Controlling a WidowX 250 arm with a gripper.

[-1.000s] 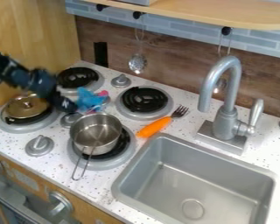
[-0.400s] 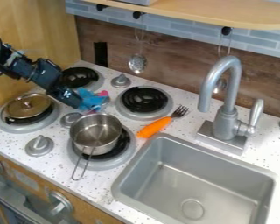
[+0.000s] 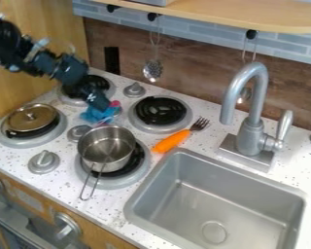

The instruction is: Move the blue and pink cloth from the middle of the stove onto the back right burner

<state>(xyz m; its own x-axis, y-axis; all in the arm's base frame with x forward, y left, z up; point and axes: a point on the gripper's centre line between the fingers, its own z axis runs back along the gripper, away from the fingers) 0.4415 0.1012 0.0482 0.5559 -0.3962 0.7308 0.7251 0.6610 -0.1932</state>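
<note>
Gripper (image 3: 102, 104) has shifted right, now right at the blue item (image 3: 93, 115).

Black jointed arm, blocky black claw (image 3: 105, 106)
The arm (image 3: 15, 48) was glossy black with chunky, rounded segments; farther up from the claw, a pale, narrow piece (image 3: 36, 48) stood out against the dark housing, and small light marks dotted the claw's own dark body.

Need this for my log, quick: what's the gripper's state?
Gripper: at the blue thing; can't tell whether open, closed or holding it.
</note>
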